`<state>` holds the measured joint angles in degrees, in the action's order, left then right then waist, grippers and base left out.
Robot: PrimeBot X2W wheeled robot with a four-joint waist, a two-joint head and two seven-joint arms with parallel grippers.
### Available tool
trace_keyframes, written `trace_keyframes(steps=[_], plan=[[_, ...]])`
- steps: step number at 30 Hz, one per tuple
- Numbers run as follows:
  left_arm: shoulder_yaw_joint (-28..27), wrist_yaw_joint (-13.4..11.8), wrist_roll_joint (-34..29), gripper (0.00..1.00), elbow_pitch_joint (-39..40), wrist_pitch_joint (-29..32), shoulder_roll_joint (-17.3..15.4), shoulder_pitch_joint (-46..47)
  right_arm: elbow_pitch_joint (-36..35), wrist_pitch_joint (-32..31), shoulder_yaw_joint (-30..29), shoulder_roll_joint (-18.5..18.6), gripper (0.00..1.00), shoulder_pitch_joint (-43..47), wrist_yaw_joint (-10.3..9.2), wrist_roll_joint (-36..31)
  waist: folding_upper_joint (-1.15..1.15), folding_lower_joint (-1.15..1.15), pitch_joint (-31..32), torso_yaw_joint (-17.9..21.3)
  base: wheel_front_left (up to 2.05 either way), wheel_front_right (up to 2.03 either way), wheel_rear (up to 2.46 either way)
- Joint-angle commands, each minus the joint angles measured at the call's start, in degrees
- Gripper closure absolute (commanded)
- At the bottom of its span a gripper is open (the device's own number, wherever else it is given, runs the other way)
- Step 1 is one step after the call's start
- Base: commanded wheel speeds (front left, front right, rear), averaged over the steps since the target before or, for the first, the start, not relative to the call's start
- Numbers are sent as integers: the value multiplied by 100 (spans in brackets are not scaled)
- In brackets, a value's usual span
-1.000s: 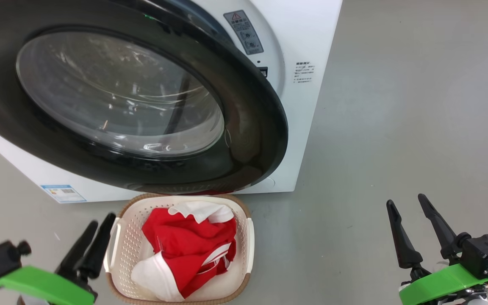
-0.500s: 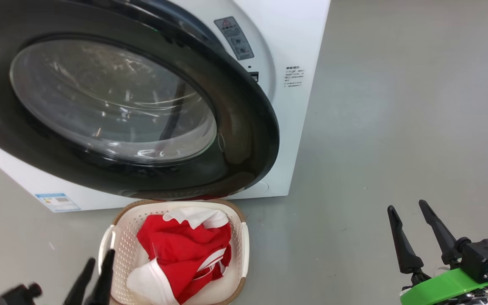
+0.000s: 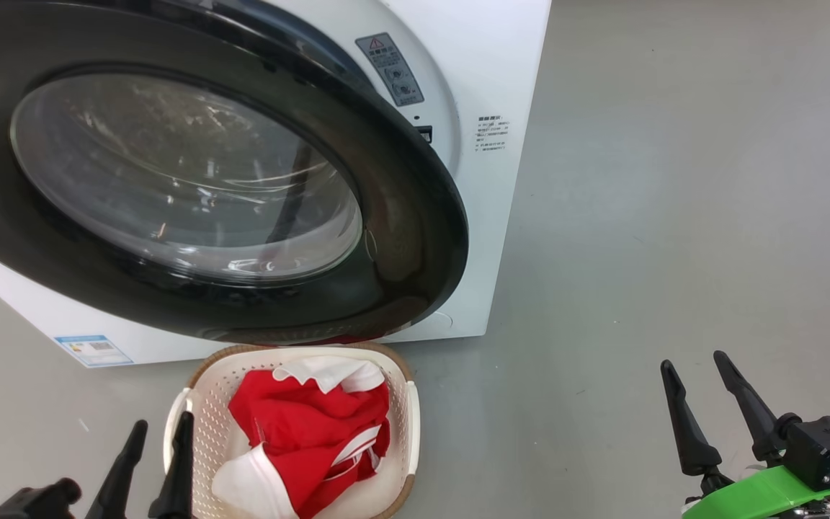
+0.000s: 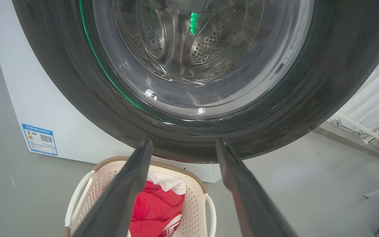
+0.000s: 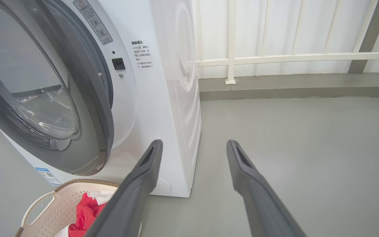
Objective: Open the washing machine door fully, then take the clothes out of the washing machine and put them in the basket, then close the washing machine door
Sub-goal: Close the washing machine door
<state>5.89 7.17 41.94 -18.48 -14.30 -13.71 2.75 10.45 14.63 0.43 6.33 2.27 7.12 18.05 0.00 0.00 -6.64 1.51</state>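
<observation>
Clothes are in basket, just right of left tool, so unloading looks done. Last step: shut washing machine door, ajar ahead of & above left tool. Both tools released, empty; right tool well clear. Next: push rim twd washing machine. Smooth grey floor, white railing beyond.

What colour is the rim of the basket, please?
Brown, woven-looking, on the cream basket; the head view shows it best.
</observation>
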Motion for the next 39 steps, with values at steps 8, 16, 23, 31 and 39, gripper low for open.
trace_keyframes(steps=[8, 16, 23, 31, 39], plan=[[-789, 32, -1643, 0, 577, -70, 423, -155, -130, 37, 44, 47, 0, -39, 36, 20, 0, 0, 25, -8, 0, 0, 0], [-1151, 32, -2457, 0, 1022, -70, 780, -277, -144, 37, 34, 46, 0, -25, 36, 16, 0, 0, 50, -15, 0, 0, 0], [-1204, 32, -2786, 0, 1171, -70, 887, -324, -147, 37, 26, 43, 0, -31, 36, 13, 0, 0, 43, -23, 0, 0, 0], [-1210, 32, -2854, 0, 1209, -70, 969, -338, -151, 37, 38, 67, 0, -48, 36, 8, 0, 0, 35, -28, 0, 0, 0], [-1203, 32, -2912, 0, 1243, -70, 982, -319, -170, 37, 38, 75, 0, -62, 36, 1, 0, 0, 27, -44, 0, 0, 0]])
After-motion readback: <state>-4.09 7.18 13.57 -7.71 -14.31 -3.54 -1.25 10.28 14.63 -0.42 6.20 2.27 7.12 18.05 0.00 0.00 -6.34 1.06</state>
